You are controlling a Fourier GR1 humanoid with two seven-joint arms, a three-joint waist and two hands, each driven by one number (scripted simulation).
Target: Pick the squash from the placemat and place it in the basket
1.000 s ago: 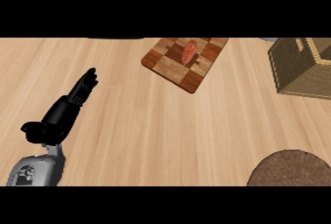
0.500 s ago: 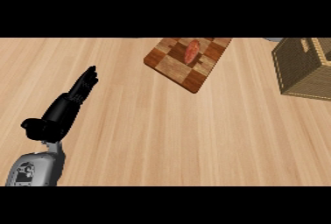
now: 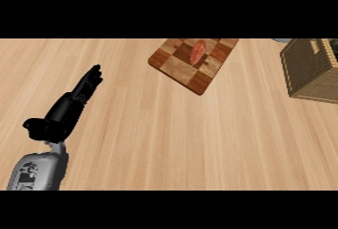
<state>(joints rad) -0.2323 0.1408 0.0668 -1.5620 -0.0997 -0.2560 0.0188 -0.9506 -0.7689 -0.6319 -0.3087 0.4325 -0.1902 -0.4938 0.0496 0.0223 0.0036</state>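
A reddish-orange squash (image 3: 196, 52) lies on a brown checkered placemat (image 3: 191, 71) at the top middle of the head view. A woven wicker basket (image 3: 309, 74) stands at the right edge, partly cut off. My left hand (image 3: 66, 109) rests at the left on the wooden counter, fingers straight and pointing up toward the far side, holding nothing. It is well to the left of the placemat and below it. My right hand does not show.
The light wooden counter (image 3: 198, 143) fills the view. A small pale object (image 3: 287, 40) peeks in at the top edge beside the basket.
The view has shifted: the placemat, squash and basket sit slightly further right, and the dark round thing at the lower right has left the picture. The left hand keeps its pose.
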